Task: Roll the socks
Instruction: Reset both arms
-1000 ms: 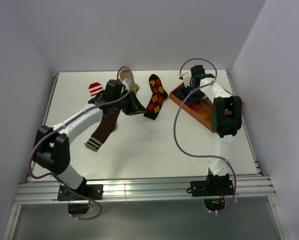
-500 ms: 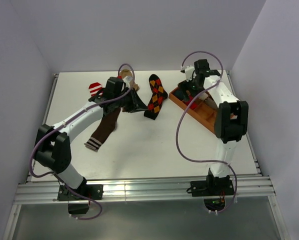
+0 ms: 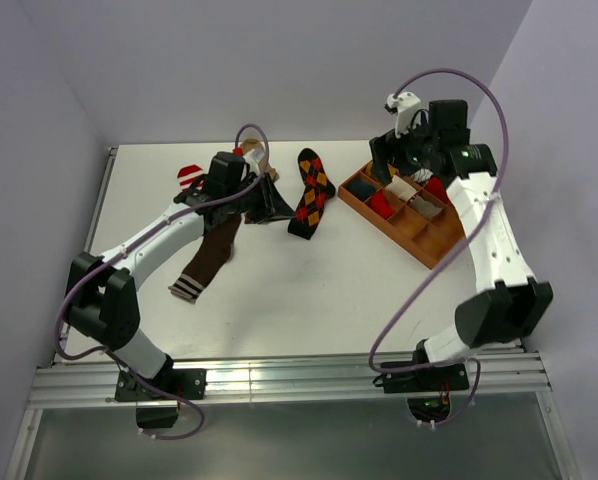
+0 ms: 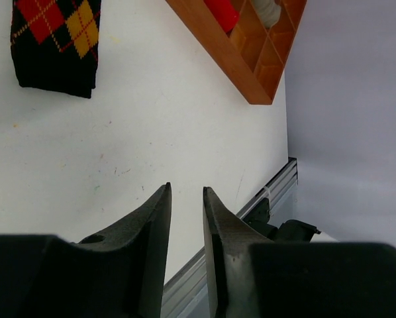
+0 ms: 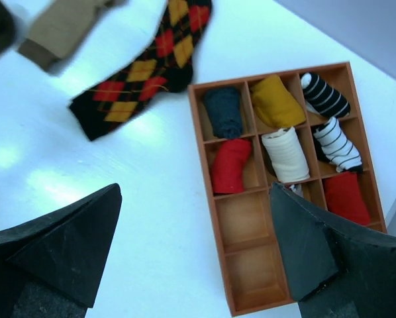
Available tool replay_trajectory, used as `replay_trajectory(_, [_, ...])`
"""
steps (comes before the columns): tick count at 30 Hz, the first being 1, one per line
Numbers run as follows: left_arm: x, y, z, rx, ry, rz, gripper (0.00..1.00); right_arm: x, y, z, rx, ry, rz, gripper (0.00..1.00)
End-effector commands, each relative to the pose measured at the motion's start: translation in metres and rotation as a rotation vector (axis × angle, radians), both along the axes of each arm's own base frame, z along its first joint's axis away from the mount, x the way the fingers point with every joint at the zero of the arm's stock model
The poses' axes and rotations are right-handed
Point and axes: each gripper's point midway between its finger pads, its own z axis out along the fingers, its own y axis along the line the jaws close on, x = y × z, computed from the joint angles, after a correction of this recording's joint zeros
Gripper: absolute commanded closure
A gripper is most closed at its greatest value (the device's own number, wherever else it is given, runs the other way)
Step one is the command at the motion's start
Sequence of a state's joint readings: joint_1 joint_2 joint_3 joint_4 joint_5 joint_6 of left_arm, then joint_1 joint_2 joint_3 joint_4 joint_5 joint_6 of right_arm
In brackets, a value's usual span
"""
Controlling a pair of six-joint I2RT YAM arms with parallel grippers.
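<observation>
Loose socks lie at the back of the table: a black argyle sock (image 3: 311, 192) (image 5: 145, 69) (image 4: 55, 40), a dark brown sock with a striped cuff (image 3: 207, 262), a red-white striped one (image 3: 190, 177) and a tan one (image 3: 257, 160) (image 5: 62, 26). My left gripper (image 3: 276, 208) (image 4: 186, 189) hovers between the brown sock and the argyle sock. Its jaws stand a narrow gap apart with only bare table showing between them. My right gripper (image 3: 391, 165) (image 5: 195, 242) hangs high over the near-left part of the wooden tray, wide open and empty.
The brown wooden compartment tray (image 3: 434, 245) (image 5: 201, 142) (image 4: 244, 59) sits at the back right. It holds rolled socks: navy (image 5: 224, 111), yellow (image 5: 275, 101), white (image 5: 287, 154), red (image 5: 230, 164) and striped (image 5: 324, 94). Two compartments nearest my right fingers are bare.
The right arm has lifted up out of the tray and swung back, its jaws opening wide. The left jaws have parted slightly; the left arm has barely shifted.
</observation>
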State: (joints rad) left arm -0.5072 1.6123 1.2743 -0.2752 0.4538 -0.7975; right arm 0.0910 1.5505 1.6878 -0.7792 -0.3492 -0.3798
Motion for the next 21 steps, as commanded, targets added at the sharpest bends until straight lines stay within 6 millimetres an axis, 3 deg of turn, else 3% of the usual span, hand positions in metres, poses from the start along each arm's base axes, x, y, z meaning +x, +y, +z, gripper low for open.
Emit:
replay_trajectory(1, [0.0,0.007,0.041,-0.023,-0.136,0.004,0.69,-0.029,0.009,0.022,0.072,-0.042,0.035,0.0])
replay_trajectory(2, [-0.001,0.01,0.044,-0.02,-0.149,0.008,0.68,-0.038,0.009,0.037,0.082,-0.09,0.037,0.0])
replay_trajectory(9, [-0.009,0.019,0.049,0.001,-0.186,0.02,0.66,-0.078,0.014,0.046,0.126,-0.136,0.071,0.0])
replay_trajectory(21, [-0.015,0.022,0.062,-0.013,-0.215,0.019,0.65,-0.085,0.012,0.048,0.135,-0.169,0.053,0.0])
